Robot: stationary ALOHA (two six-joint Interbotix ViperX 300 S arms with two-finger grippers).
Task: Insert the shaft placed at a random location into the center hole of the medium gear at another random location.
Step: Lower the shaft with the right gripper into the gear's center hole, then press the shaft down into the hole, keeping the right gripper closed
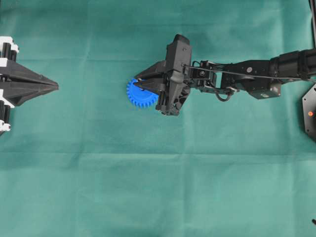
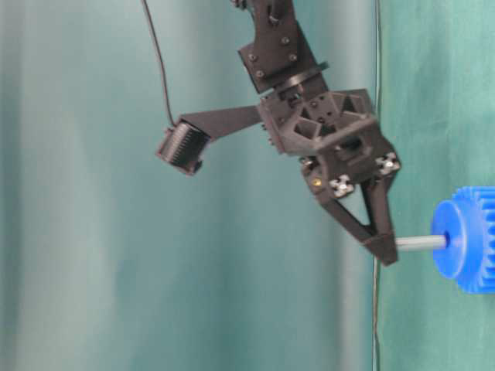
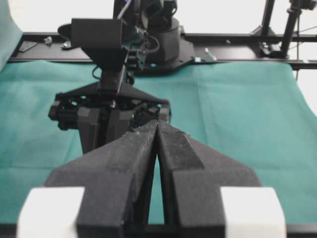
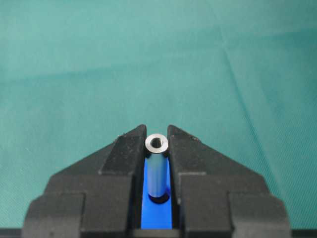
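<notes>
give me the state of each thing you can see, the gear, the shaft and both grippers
gear: flat on the cloth, hole up.
shaft: upright, lower end at the gear's centre, top pinched.
right gripper: shut on the shaft.
left gripper: shut, holding nothing, apart at the left edge.

right gripper [image 4: 157,148] clamped, left gripper [image 3: 157,130] closed (idle)

Silver shaft [image 2: 421,243] upright w/ end in blue gear's [image 2: 469,239] hole.
</notes>
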